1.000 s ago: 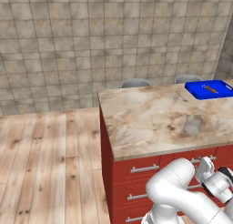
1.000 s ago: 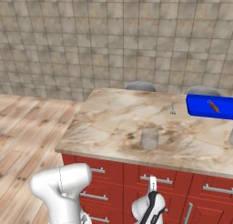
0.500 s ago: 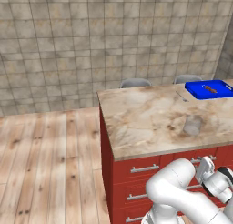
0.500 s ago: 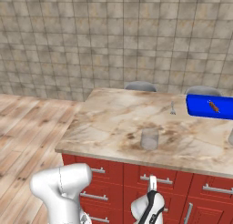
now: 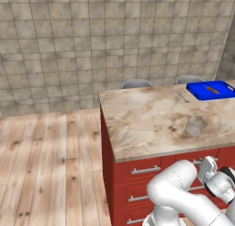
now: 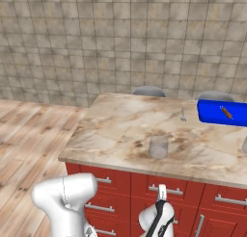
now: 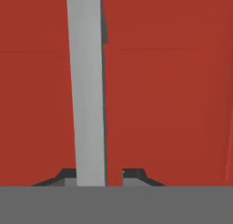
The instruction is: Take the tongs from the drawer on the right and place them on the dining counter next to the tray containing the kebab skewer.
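Observation:
My gripper (image 7: 99, 175) is pressed against the flat red front of the drawer (image 7: 168, 104). Its fingertips stand close on either side of the silver bar handle (image 7: 88, 82), not yet shut on it. From the right base view the gripper (image 6: 161, 191) sits at the handle of a top-row drawer (image 6: 166, 183) below the dining counter (image 6: 120, 130). The left base view has the gripper (image 5: 207, 169) low at the right. The blue tray (image 6: 223, 113) (image 5: 211, 90) with the kebab skewer (image 6: 226, 112) lies at the counter's far right. The drawer is closed, so the tongs are hidden.
A clear greyish cup (image 6: 158, 147) (image 5: 194, 126) stands near the counter's front edge above the gripper. A small silver utensil (image 6: 183, 114) lies left of the tray. Grey stools (image 6: 148, 91) stand behind the counter. Wooden floor (image 5: 46, 165) lies open to the left.
The fingers have closed in on the drawer's bar handle. The arm has moved slightly and the base has stayed in place.

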Controlling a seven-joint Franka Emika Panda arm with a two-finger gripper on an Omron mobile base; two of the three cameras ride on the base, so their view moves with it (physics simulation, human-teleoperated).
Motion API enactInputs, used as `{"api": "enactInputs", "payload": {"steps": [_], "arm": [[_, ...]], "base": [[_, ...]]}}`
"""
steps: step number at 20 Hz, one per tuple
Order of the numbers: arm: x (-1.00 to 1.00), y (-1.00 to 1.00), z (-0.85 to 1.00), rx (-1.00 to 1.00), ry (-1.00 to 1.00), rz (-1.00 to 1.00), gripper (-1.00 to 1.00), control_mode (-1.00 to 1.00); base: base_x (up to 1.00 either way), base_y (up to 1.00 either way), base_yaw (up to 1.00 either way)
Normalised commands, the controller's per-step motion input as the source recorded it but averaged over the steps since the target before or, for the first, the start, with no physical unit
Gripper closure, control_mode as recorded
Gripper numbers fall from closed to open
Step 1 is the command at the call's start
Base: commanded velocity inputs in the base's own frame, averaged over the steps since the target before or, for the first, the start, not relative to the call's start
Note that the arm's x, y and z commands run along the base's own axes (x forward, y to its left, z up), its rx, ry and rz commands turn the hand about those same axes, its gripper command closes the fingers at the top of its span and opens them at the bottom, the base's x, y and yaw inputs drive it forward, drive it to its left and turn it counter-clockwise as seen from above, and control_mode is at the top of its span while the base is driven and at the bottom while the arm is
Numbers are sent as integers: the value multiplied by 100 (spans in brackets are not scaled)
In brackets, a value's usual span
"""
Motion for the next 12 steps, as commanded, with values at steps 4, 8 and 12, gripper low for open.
{"api": "enactInputs", "payload": {"steps": [4,8,12], "arm": [[0,0,0,0,0,0,100,-100],[-3,0,0,0,0,0,100,-100],[-42,-2,0,0,0,-2,100,-100]], "base": [[0,0,0],[0,0,0],[0,0,0]]}}
